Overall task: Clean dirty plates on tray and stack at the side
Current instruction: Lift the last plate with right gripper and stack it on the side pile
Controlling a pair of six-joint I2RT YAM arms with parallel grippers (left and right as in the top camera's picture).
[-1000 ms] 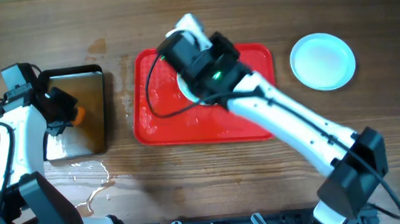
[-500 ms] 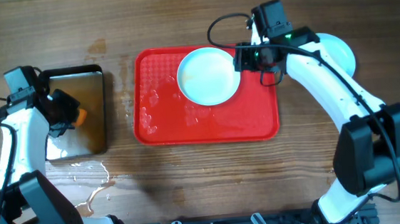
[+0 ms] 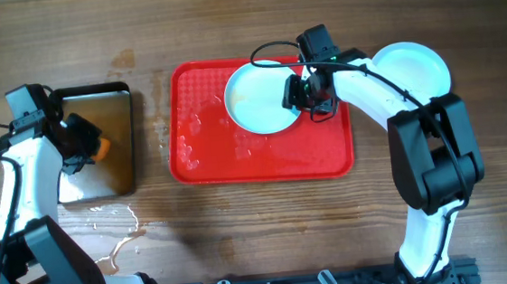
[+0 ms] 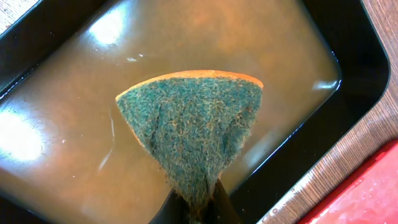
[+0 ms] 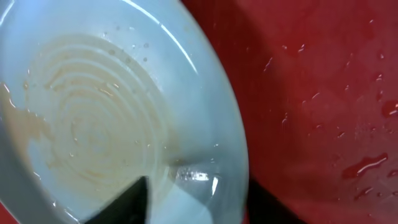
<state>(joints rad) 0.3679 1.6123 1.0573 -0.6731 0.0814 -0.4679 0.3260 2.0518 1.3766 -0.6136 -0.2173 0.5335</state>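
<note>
**Plate lined up on the tray, sponge parked over the pan**

We reckon we're at the "get hold of the dirty plate" step. The plate (image 3: 259,96) lies flat in the far middle part of the tray (image 3: 237,157), which sits mid-desk, closer to the far edge. The wrist view shows a faint brownish smear (image 5: 93,124) in rings across the plate, so it isn't clean yet.

The right claw (image 3: 307,92) is at the plate's right rim. One finger is over the inside of the plate and the other looks to be outside the rim, down by the tray. So it straddles the rim, but we honestly can't tell whether it's squeezing.

The left claw (image 4: 196,208) is clamped on a sponge (image 4: 193,130), green scrubby side facing its camera. It hangs over the pan (image 4: 354,68) of murky water by the left edge, well apart from the tray.

A second plate (image 3: 416,70) sits on the desk near the far right corner, partly hidden by the right arm. We'd guess that's where the stack goes.

Next up, as we see it:
- The right claw needs a firm pinch on the rim.
- The plate has to be held steady or tipped up.
- The sponge has to come over from the left and scrub off the rings.
</note>
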